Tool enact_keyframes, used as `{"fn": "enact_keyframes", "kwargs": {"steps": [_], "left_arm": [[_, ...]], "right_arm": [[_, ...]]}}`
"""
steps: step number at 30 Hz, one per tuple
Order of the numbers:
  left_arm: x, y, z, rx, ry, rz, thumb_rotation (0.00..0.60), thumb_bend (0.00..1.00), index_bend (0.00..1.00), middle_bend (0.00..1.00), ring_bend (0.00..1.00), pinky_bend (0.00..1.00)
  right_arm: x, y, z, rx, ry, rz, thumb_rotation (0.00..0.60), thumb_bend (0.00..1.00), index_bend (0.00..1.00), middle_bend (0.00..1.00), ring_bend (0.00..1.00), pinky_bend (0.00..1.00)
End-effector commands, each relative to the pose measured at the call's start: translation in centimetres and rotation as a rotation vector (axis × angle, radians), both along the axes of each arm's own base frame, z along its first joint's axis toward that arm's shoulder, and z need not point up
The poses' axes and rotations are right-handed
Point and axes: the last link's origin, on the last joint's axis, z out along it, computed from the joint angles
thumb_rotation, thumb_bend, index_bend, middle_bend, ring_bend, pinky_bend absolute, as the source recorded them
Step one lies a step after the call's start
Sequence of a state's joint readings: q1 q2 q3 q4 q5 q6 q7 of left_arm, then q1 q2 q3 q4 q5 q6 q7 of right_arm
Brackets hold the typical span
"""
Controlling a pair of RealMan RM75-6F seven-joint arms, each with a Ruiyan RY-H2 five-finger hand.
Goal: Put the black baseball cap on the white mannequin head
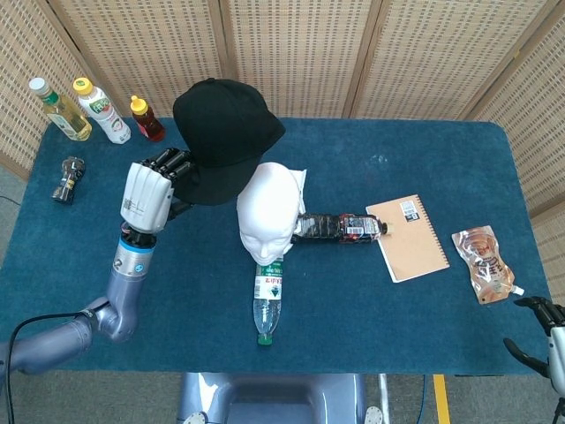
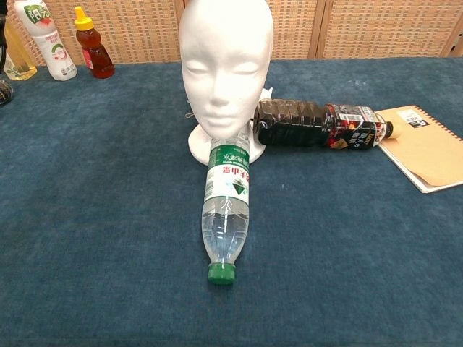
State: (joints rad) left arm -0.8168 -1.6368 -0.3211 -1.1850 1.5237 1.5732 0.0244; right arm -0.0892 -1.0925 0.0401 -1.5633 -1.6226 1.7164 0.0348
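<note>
In the head view my left hand (image 1: pixel 152 196) grips the black baseball cap (image 1: pixel 226 134) by its lower left edge and holds it in the air, up and to the left of the white mannequin head (image 1: pixel 267 212). The cap overlaps the head's upper left side in that view. The mannequin head (image 2: pixel 226 65) stands upright on its round base in the chest view, where neither the cap nor my left hand shows. Part of my right hand (image 1: pixel 540 331) shows at the bottom right corner, its dark fingers spread apart with nothing between them.
A clear water bottle (image 1: pixel 267 296) lies in front of the mannequin, and a dark bottle (image 1: pixel 340 227) lies to its right. A brown notebook (image 1: pixel 407 237) and a pouch (image 1: pixel 482 262) sit further right. Three bottles (image 1: pixel 99 110) stand at the back left, a small dark object (image 1: pixel 67 177) below them.
</note>
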Motion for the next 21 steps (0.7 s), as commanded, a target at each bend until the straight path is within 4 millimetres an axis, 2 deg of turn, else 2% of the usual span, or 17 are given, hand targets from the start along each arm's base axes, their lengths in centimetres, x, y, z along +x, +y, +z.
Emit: {"fn": "enact_keyframes", "kwargs": {"steps": [1,9,21], "left_arm": [[1.6,-0.5,0.0,-0.004,0.016,-0.032,0.6,0.46,0.84,0.53,0.46,0.77],[2.0,-2.0,-1.9,-0.07,0.114,-0.038,0.6,0.45,0.84,0.53,0.46,0.76],[2.3,-3.2,-4.4,-0.101,0.146,-0.071,0.6,0.45,0.84,0.53,0.46,0.75]], "right_arm": [[-0.1,0.1,0.0,-0.001,-0.002,-0.002,0.6,0.15,0.34,0.39,0.43,0.42],[-0.3,0.1,0.0,-0.002,-0.005,-0.006,0.6,0.15,0.34,0.39,0.43,0.42],[-0.5,0.3,0.0,-0.004,-0.006,-0.012,0.6,0.15,0.34,0.39,0.44,0.42]]}}
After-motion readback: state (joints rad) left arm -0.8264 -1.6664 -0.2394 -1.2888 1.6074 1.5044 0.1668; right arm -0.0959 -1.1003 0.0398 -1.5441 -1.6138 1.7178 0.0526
